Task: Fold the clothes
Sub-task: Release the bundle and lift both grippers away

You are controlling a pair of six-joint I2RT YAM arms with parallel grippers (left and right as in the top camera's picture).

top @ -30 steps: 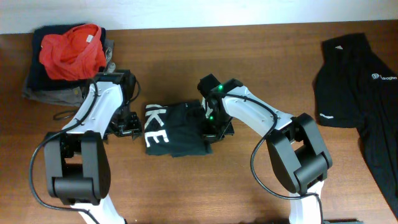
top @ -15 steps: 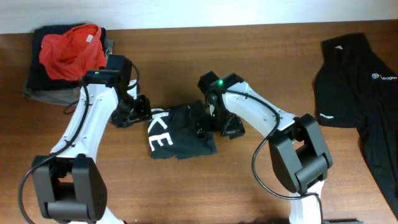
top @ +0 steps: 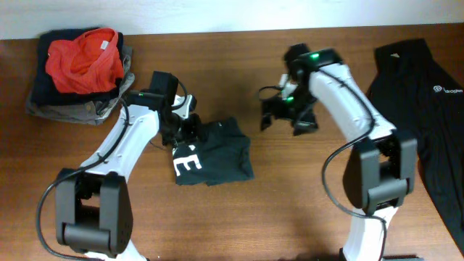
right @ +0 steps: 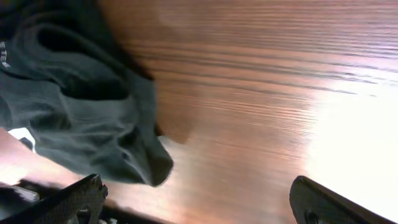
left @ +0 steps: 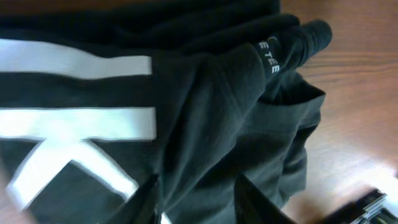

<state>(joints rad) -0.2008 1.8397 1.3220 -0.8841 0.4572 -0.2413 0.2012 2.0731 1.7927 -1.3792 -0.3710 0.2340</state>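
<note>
A folded black shirt [top: 217,156] with white letters lies at the table's middle. In the left wrist view the same shirt [left: 205,99] fills the frame. My left gripper [top: 193,130] sits over its upper left corner. Its fingers [left: 261,202] stand partly closed above the black cloth. My right gripper [top: 284,119] hangs open over bare wood to the right of the shirt. Its wide-spread fingertips [right: 81,193] hold nothing. The shirt's edge [right: 81,118] lies off to its left.
A second black shirt [top: 417,94] with a small white logo is spread at the right edge of the table. A pile of dark clothes topped by a red garment [top: 83,58] sits at the back left corner.
My right gripper let go of the shirt's right edge, opened wide and moved up and to the right. My left gripper moved right over the shirt's corner and narrowed its jaws.
</note>
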